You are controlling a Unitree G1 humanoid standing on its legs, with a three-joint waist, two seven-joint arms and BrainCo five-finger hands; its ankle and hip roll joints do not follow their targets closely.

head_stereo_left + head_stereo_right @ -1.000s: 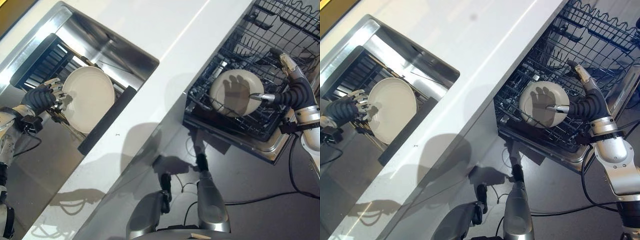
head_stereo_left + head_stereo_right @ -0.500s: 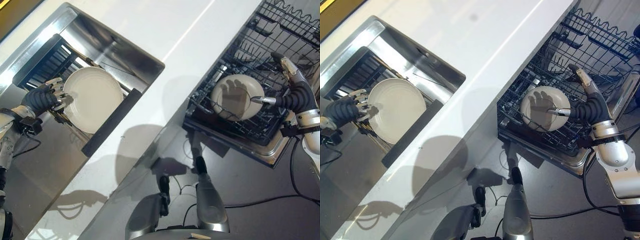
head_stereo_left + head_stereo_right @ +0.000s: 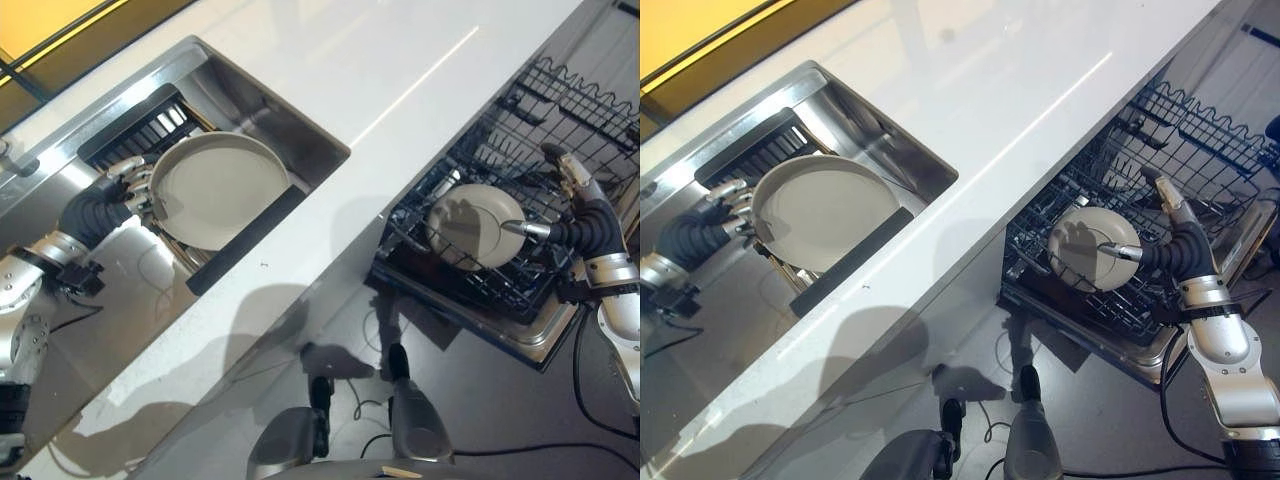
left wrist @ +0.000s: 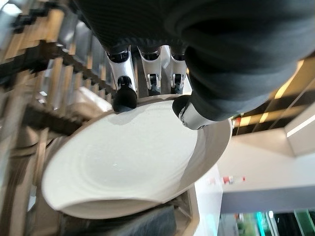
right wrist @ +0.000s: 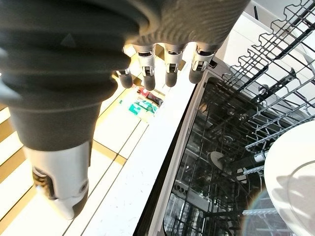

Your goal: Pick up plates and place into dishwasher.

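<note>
You see a white plate (image 3: 218, 190) at upper left of the left eye view, tilted over the dark ribbed drying rack (image 3: 140, 125) inside the steel sink (image 3: 290, 120). Your left hand (image 3: 135, 190) grips that plate at its left rim; in the left wrist view its fingers (image 4: 123, 96) curl behind the edge and the thumb (image 4: 189, 113) presses on the face, so the rim is pinched.

A second plate (image 3: 475, 225) sits at right of centre, leaning among the tines of the dishwasher's lower rack (image 3: 470, 285). Your right hand (image 3: 575, 215) hangs just beside that plate's right edge, thumb (image 3: 525, 229) pointing at the rim and fingers (image 5: 170, 73) extended and spread, holding nothing.

The white counter (image 3: 400, 90) runs diagonally between sink and dishwasher. The wire upper rack (image 3: 585, 95) shows at upper right.
</note>
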